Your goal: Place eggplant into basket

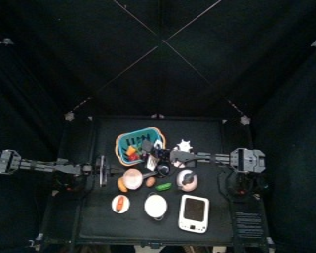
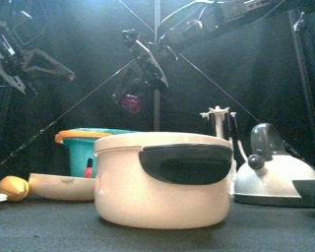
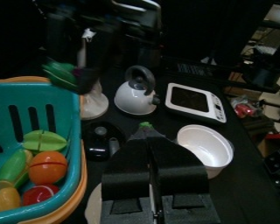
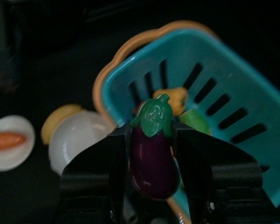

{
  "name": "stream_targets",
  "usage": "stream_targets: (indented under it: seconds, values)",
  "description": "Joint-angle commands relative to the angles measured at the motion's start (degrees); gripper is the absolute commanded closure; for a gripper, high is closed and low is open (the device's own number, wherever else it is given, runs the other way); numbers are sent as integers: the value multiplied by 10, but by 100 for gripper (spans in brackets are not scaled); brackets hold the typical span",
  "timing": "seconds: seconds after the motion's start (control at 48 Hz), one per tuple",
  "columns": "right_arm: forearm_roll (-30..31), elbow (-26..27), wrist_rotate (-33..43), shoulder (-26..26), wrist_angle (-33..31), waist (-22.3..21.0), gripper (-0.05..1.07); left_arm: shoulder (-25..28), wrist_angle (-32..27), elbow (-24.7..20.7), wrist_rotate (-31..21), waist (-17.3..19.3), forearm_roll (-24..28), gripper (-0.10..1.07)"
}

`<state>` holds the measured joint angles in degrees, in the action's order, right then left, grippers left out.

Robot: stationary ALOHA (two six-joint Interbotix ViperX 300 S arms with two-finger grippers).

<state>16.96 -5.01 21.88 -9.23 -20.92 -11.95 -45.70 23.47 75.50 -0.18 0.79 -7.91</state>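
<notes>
- Right gripper (image 4: 154,175): jaws closed onto the eggplant (image 4: 154,149), one on either flank of the purple body. The green cap end points away from the wrist.
- Eggplant position: held in the air, off the table. In the right wrist view it hangs at the near rim of the basket (image 4: 230,83), the cap overlapping the teal slotted wall. Whether it sits directly over the opening or just outside the rim I cannot say for certain from that angle.
- Front view: the same eggplant (image 2: 131,100) shows as a dark purple shape hanging from the raised right gripper (image 2: 137,84), well above the basket (image 2: 82,148), which stands behind the large cream pot (image 2: 164,179).
- Basket: teal with an orange rim, standing on the black table (image 1: 102,222). It already holds several toy foods, among them an orange-red piece (image 3: 43,166) and a green piece (image 3: 45,140).
- Left gripper (image 3: 154,171): jaws shut against each other, nothing between them. It hangs beside the basket, with a white bowl (image 3: 206,144) off to one side.
- Left wrist view also shows the eggplant's green cap (image 3: 63,73) up in the other arm's grip, above the basket's far rim.
- Other items on the table: a silver kettle (image 3: 136,92), a white scale (image 3: 195,99) and a small plate with a carrot (image 4: 8,140).
</notes>
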Motion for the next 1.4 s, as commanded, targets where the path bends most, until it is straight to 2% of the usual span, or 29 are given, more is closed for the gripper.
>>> stream_targets:
  seconds: [0.0,0.333,0.688,0.812,1.146,1.25,1.375]
  values:
    - [4,31,0,-9,33,-32,43,1,4,-13,1,1,0,99]
    - [0,96,2,-96,20,-64,38,-10,4,-13,0,1,0,99]
    - [-8,102,2,-116,13,-66,10,-15,4,-10,0,1,0,99]
    - [-10,101,2,-113,3,-65,4,-15,4,-9,-1,2,0,99]
    - [-11,104,-1,-98,-174,-64,3,-15,3,-7,-2,3,0,99]
    - [-17,105,-1,-98,-205,-64,3,-15,3,-6,-1,4,0,99]
    - [-18,111,1,-98,-212,-66,3,-15,3,-6,0,6,0,99]
